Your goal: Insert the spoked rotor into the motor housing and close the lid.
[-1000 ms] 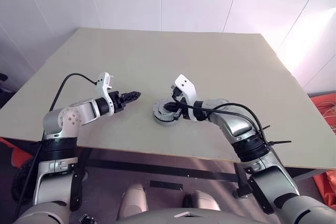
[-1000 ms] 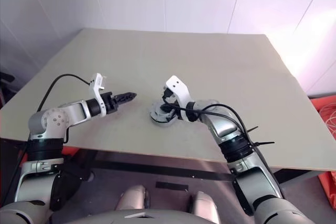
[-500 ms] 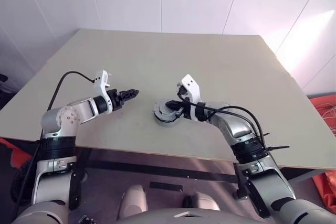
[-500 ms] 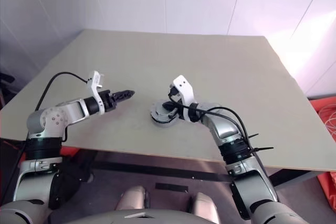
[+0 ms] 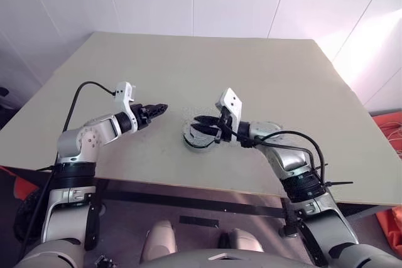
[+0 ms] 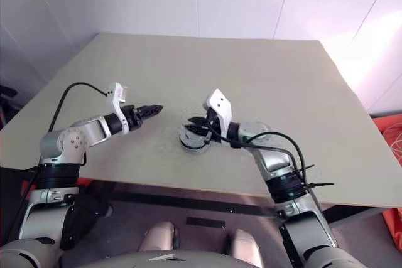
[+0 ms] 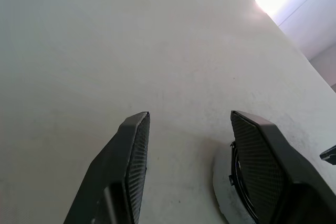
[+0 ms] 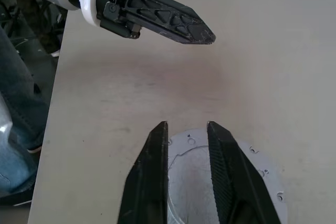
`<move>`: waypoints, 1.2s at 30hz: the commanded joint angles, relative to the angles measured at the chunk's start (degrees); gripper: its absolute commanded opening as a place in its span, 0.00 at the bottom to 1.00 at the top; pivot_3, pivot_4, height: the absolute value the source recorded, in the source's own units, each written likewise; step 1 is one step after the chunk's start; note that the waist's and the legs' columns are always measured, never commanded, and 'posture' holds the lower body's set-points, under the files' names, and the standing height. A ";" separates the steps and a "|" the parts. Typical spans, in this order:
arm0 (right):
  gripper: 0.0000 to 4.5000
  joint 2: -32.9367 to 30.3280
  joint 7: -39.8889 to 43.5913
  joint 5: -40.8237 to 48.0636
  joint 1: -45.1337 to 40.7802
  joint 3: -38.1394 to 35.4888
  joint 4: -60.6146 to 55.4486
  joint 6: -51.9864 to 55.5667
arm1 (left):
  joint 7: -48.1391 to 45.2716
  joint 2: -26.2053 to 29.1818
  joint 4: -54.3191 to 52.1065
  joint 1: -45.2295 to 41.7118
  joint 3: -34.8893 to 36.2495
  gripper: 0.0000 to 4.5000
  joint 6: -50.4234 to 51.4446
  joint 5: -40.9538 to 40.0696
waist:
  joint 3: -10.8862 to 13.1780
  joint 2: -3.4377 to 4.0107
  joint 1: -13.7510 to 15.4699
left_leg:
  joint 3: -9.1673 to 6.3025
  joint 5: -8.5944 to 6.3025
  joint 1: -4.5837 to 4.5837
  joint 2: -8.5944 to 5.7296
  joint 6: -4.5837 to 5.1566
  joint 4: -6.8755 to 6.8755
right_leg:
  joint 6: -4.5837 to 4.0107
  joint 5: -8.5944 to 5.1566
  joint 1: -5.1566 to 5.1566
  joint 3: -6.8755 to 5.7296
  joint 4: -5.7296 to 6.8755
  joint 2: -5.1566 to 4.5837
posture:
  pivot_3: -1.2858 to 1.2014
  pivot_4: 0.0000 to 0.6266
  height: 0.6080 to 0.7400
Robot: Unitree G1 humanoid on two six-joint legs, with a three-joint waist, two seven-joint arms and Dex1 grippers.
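Motor housing [image 5: 200,136] just under parted, empty right fingers [image 8: 157,145]; left fingers [image 7: 137,145] open, seemingly empty, beside it.

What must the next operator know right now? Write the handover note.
Left gripper: jaws open, empty, hovering over the table beside the motor housing.
Right gripper: jaws slightly parted, empty, just above the housing.
Housing: on the table near the front edge, with a flat grey lid facing up; no windings show.
Done: the lid appears to be on.
Left: the spoked rotor can't be seen, so confirm it is inside and the lid is fully seated, then pull both arms clear.
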 commanded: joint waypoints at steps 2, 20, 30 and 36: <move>0.59 0.26 0.82 0.16 -1.81 -1.05 0.88 -4.79 | -0.83 0.70 -0.91 -1.29 0.38 0.57 -1.22 0.25 | 0.00 0.00 -0.07 | 0.00 0.00 0.08 0.01 0.01 0.00 | 0.01 -0.01 0.02 0.00 0.03 0.00 | 0.52 0.00 1.00; 0.99 3.55 -0.48 -4.95 -2.96 0.53 13.99 -14.32 | -1.40 1.22 -1.59 -1.36 0.82 0.57 -0.86 0.63 | 0.00 -0.01 -0.45 | 0.00 0.00 0.04 -0.01 0.01 -0.12 | -0.30 0.15 -0.03 0.00 0.01 0.00 | 0.52 0.00 1.00; 0.99 3.42 -0.54 -6.82 -2.39 1.04 16.07 -16.15 | -0.95 1.15 -1.89 -1.29 1.12 0.57 -0.80 0.38 | 0.00 -0.01 -1.43 | 0.00 0.00 0.04 -0.01 0.02 -0.13 | -0.31 0.15 -0.03 0.00 0.01 0.00 | 0.52 0.00 1.00; 0.99 3.88 -0.75 -7.60 -1.64 1.27 18.15 -17.28 | -0.94 1.29 -2.05 -1.35 1.14 0.57 -0.60 0.26 | 0.00 -0.01 -1.45 | 0.01 -0.05 0.05 -0.01 0.09 -0.14 | -0.31 0.15 -0.03 0.00 0.00 0.00 | 0.52 0.00 1.00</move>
